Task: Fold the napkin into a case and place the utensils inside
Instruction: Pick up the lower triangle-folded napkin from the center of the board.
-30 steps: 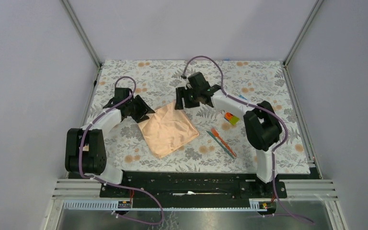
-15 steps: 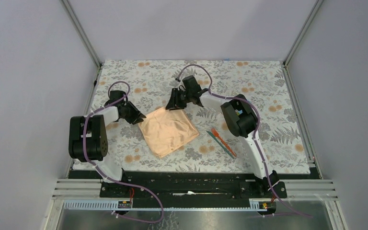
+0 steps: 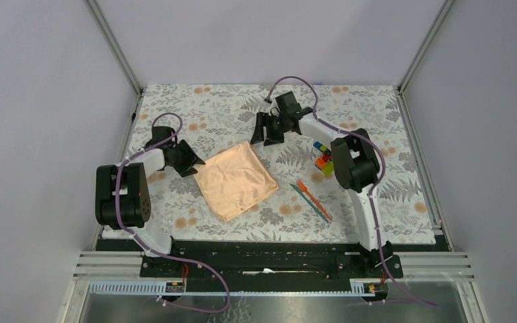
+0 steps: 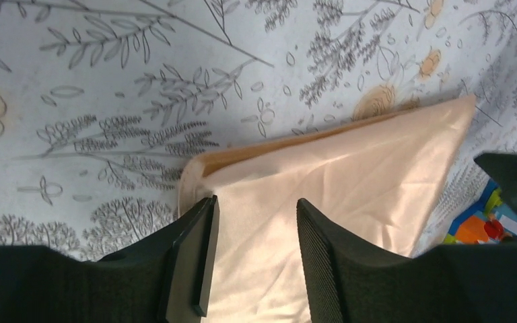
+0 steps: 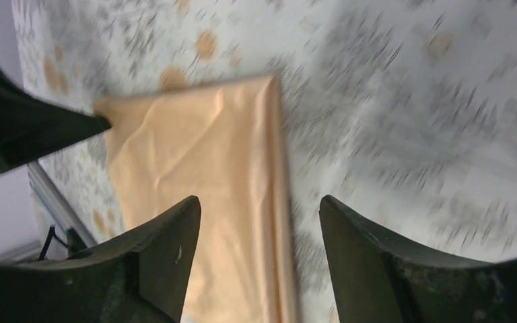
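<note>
Nearest to you, the utensils (image 3: 312, 198) lie together on the floral mat (image 3: 404, 202), a little right of the napkin (image 3: 235, 180), a flat folded square. The left gripper (image 3: 190, 161) stands half open over its left corner, pinching nothing. Farther away, the right gripper (image 3: 267, 136) hovers wide open beyond its far corner, empty.

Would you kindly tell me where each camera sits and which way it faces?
Top external: above and behind the bases, looking down on floral mat, napkin, left arm and right arm.
Left wrist: on the left arm, looking down past the left gripper at a napkin corner.
Right wrist: on the right arm, looking down past the right gripper.
All share the napkin.
</note>
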`<state>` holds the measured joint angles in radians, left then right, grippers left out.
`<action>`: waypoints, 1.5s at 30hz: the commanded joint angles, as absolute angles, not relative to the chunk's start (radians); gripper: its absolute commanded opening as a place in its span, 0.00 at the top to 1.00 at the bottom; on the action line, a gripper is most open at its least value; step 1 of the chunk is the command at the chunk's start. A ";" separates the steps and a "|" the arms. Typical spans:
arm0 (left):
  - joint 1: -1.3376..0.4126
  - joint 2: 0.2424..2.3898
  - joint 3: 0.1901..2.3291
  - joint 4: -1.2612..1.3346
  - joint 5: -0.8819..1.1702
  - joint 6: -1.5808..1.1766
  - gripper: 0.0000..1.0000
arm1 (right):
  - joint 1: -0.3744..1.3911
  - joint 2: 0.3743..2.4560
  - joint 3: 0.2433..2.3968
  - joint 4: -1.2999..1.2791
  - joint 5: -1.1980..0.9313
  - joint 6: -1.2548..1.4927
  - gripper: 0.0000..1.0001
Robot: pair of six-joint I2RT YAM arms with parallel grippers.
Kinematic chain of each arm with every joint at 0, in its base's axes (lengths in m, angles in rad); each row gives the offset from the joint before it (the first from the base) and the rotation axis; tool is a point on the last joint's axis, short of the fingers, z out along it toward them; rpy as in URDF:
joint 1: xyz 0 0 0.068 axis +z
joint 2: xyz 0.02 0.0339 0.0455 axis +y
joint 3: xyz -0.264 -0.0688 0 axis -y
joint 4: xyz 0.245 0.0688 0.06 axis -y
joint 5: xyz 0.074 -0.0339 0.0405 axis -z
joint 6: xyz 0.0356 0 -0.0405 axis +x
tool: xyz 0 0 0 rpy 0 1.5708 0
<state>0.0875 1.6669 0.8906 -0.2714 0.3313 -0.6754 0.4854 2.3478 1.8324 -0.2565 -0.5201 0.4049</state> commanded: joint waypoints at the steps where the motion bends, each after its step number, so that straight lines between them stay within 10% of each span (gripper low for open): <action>1: 0.094 1.567 0.929 -0.307 0.402 -0.633 0.46 | 0.551 2.055 1.708 -0.375 -0.530 0.338 0.27; 16: 0.093 1.507 0.897 -0.300 0.415 -0.633 0.37 | 0.579 1.886 1.133 -0.154 -0.535 0.395 0.43; 27: 0.065 1.245 0.934 -0.492 0.397 -0.549 0.31 | 0.618 1.805 1.186 -0.368 -0.084 0.275 0.39; 35: 0.065 1.141 0.951 -0.545 0.305 -0.530 0.27 | 0.949 1.690 1.316 -0.480 0.101 0.081 0.01; 45: 0.084 1.106 0.974 -0.598 0.239 -0.480 0.23 | 1.124 1.910 1.470 -0.672 0.048 0.075 0.15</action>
<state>0.0765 1.1412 0.9417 -0.5968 0.2649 -0.5106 1.1332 1.8416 1.4334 -0.5499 0.0246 0.1062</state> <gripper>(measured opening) 0.768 0.908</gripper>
